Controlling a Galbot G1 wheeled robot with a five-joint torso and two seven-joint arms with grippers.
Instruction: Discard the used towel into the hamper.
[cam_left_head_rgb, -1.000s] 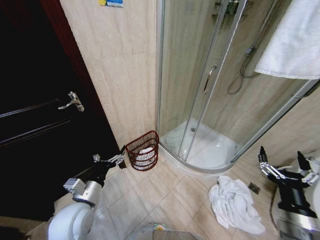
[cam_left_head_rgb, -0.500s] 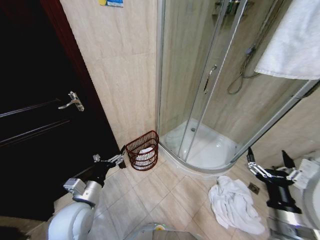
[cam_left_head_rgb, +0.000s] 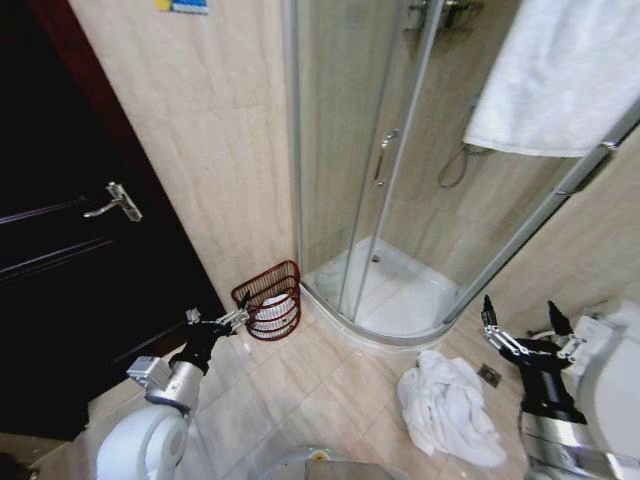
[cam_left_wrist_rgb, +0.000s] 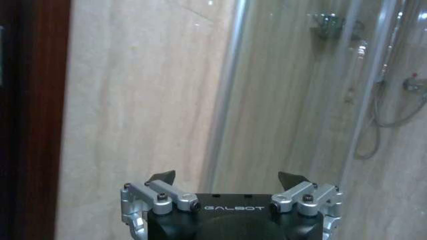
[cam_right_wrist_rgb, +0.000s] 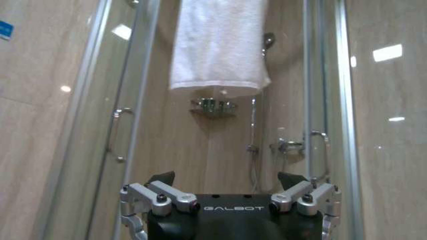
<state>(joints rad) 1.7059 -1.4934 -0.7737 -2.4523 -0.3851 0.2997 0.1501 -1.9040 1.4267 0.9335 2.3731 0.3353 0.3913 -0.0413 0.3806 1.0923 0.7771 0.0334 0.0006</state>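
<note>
The used towel (cam_left_head_rgb: 446, 408) lay crumpled on the floor, right of the hamper (cam_left_head_rgb: 268, 301). The right gripper (cam_left_head_rgb: 521, 331) hovered beside it, fingers wide; the left gripper (cam_left_head_rgb: 225, 318), fingers wide, waited near the hamper.

My own body does not cut off the near edge of the used towel (cam_left_head_rgb: 446, 406) on the floor. White cloth inside the hamper (cam_left_head_rgb: 268, 303) stays unclear behind the ribs.

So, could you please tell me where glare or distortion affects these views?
Head view: wide-angle bending tilts the shower door and the wall; the dark door is underexposed. Left wrist view: soft, with light glints on the glass above the left claw. Right wrist view: lamp reflections spot the tiles beside the hanging towel.
</note>
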